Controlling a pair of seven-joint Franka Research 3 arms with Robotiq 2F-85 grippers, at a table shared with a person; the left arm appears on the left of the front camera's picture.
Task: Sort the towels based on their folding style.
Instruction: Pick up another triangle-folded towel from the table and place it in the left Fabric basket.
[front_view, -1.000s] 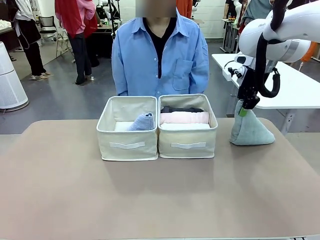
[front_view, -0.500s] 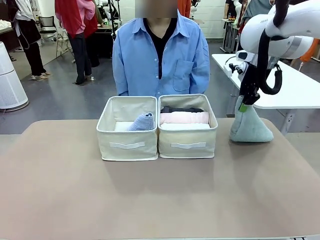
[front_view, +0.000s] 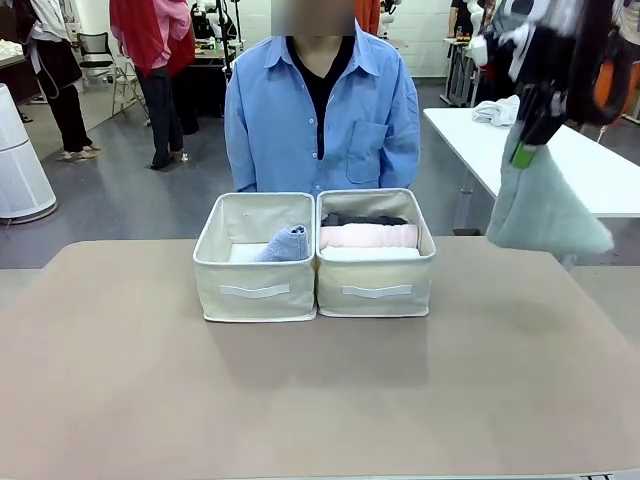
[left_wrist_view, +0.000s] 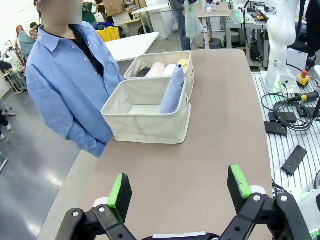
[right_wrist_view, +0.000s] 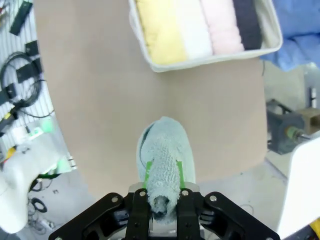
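My right gripper is shut on the tip of the pale teal-green cone towel, which hangs in the air above the table's far right corner; the right wrist view shows its fingers clamped on the cone's tip. The left beige box holds the light blue cone towel, leaning upright. The right beige box holds rolled towels: dark grey, pink, white and yellow. My left gripper is open, above the table's left end with nothing between its fingers.
A person in a blue shirt stands right behind the two boxes. A white table stands beyond the right end. The brown tabletop lies bare in front of the boxes.
My right gripper has lifted the teal-green cone towel off the table and carried it up and slightly right. The boxes have not moved.
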